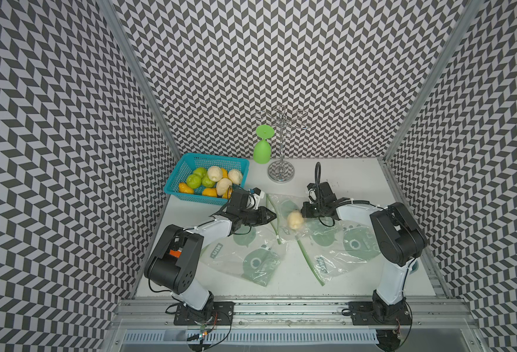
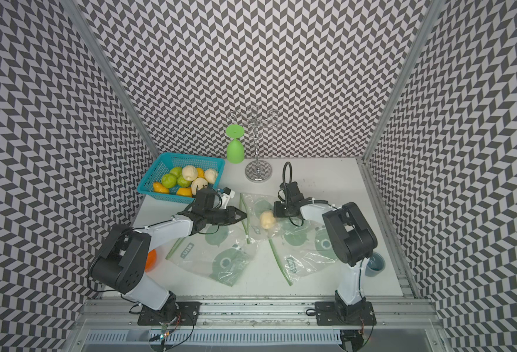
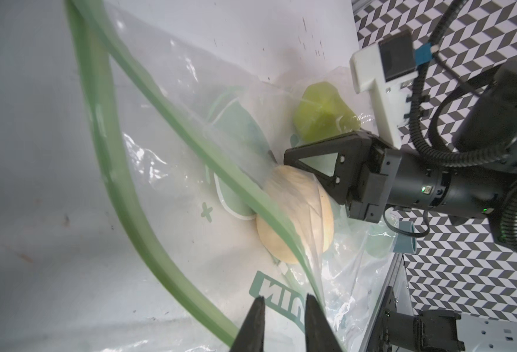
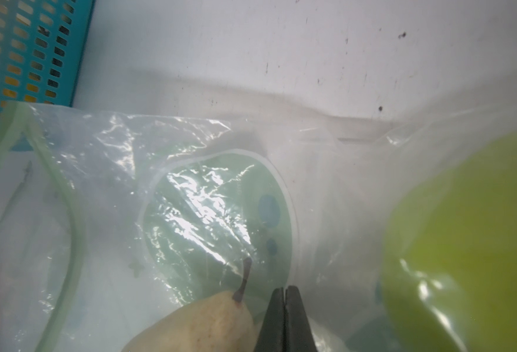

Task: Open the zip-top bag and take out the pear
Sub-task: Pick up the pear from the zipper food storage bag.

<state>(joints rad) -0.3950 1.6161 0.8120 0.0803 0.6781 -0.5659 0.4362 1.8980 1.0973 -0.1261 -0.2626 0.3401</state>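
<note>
On crinkled clear zip-top bag [image 1: 281,207] | rounded tan pear [image 1: 295,220] inside | left gripper [image 3: 286,297] narrowly parted, hold unclear | right gripper [image 4: 285,289] shut

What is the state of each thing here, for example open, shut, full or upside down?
zip-top bag: lying down, mouth open.
pear: inside that bag.
left gripper: jaws slightly apart, at the bag's mouth.
right gripper: shut, beside the pear's stem; whether it pinches the film is unclear.
basket: filled with fruit.
green glass: upside down.
</note>
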